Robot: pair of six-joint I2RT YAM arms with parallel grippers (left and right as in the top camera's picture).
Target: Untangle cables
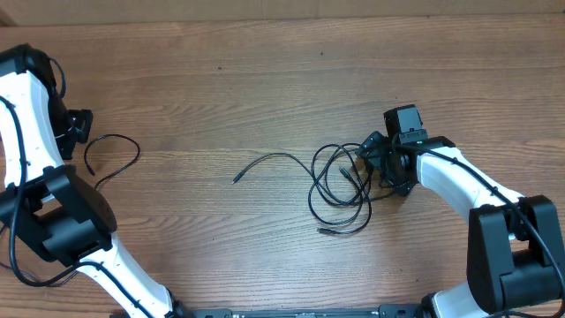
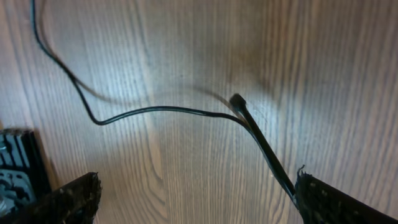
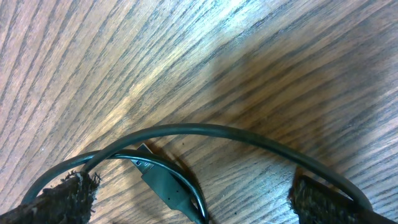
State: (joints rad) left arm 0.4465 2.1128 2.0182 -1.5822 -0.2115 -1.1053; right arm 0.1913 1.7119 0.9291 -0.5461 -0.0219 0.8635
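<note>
A tangle of thin black cables (image 1: 340, 181) lies right of the table's middle, with one end stretching left to a plug tip (image 1: 237, 179). My right gripper (image 1: 375, 161) is at the tangle's right edge. In the right wrist view it (image 3: 193, 202) is open, with a cable arc (image 3: 205, 129) and a plug (image 3: 168, 185) on the wood between its fingers. A separate cable (image 1: 113, 155) curls at the left beside my left gripper (image 1: 78, 124). In the left wrist view that gripper (image 2: 199, 202) is open, and the cable (image 2: 155, 110) with its plug tip (image 2: 236, 99) runs down against the right finger.
The wooden table (image 1: 221, 79) carries nothing else in view but a black object at the left edge of the left wrist view. Thick black cables run along the left arm (image 1: 26, 97). The right arm (image 1: 468, 185) reaches in from the lower right.
</note>
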